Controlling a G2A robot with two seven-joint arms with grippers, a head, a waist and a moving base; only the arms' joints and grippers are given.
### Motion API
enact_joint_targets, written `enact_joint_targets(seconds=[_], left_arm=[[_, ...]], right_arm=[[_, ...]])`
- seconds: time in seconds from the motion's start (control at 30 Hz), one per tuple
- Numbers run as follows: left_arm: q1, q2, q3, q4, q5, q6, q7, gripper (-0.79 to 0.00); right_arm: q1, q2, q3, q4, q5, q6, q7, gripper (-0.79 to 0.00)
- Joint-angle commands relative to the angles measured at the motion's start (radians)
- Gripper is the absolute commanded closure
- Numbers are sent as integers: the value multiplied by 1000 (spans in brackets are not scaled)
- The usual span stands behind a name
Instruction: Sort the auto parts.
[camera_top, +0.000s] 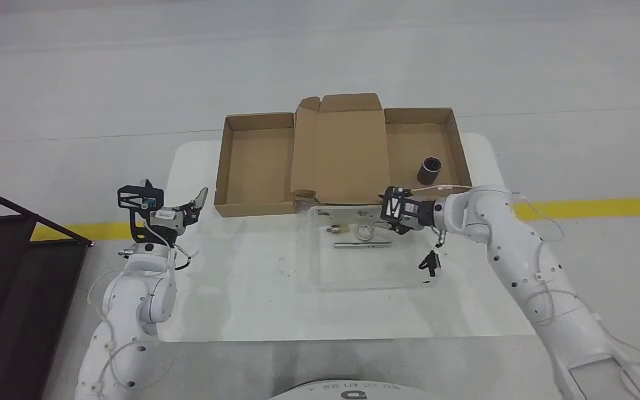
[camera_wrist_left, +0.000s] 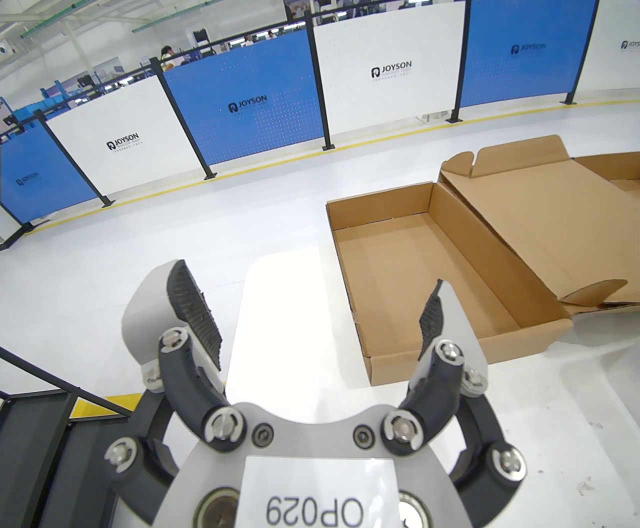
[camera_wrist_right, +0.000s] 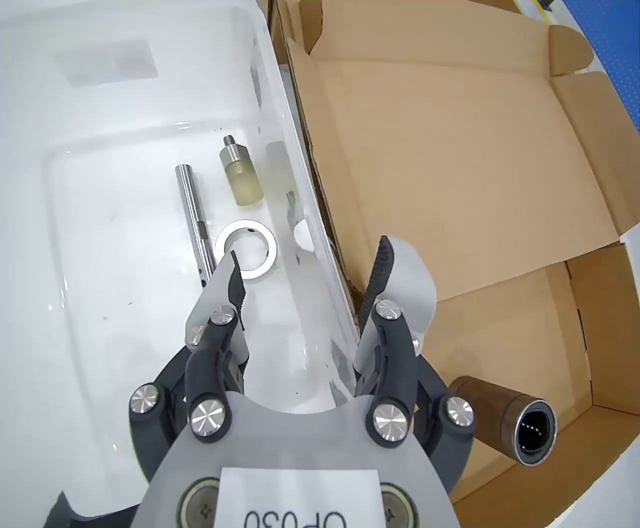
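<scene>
Right pincer (camera_wrist_right: 310, 255) hangs partly open, empty, over the clear plastic tray (camera_wrist_right: 100, 225); the flat silver metal ring (camera_wrist_right: 246, 250) lies just by one fingertip. It is already closing, without going down to the ring. Left pincer (camera_wrist_left: 312, 295) is open and empty too.

One finger (camera_wrist_right: 222, 295) of the right gripper (camera_wrist_right: 310, 252) is covering the near end of the steel rod (camera_wrist_right: 191, 210) and overlapping the metal ring (camera_wrist_right: 271, 252). Its frame is hiding the back end of the dark cylinder (camera_wrist_right: 500, 410). From above, the folded flap (camera_top: 340, 150) is masking the middle of the cardboard box (camera_top: 255, 160), and the parts in the clear tray (camera_top: 370, 268) are showing too small to tell apart.
</scene>
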Motion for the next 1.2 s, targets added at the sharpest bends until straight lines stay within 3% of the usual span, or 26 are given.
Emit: enact_joint_targets(seconds=[0.0,0.07,0.2,0.23,0.37,0.5,0.6,0.63,0.67,0.97,1.17], left_arm=[[0,0,0,0,0,0,0,-785],[0,0,0,0,0,0,0,-785],[0,0,0,0,0,0,0,-785],[0,0,0,0,0,0,0,-785],[0,0,0,0,0,0,0,-785],[0,0,0,0,0,0,0,-785],[0,0,0,0,0,0,0,-785],[0,0,0,0,0,0,0,-785],[0,0,0,0,0,0,0,-785],[0,0,0,0,0,0,0,-785],[0,0,0,0,0,0,0,-785]], right_arm=[[5,-1,-8,12,-8,-1,-10,-382],[8,-2,-12,26,0,6,-25,-385],[-2,-1,37,22,67,116,-88,-409],[-9,1,54,5,54,158,-86,-539],[-69,15,106,-85,13,188,-111,-708],[-108,25,141,-127,16,164,-122,-708],[-120,28,144,-146,20,156,-112,-653],[-122,28,144,-149,24,155,-108,-693],[-122,28,145,-152,26,156,-103,-785],[-123,29,147,-152,25,161,-100,-785],[-145,42,169,-176,30,-17,-219,-785]])
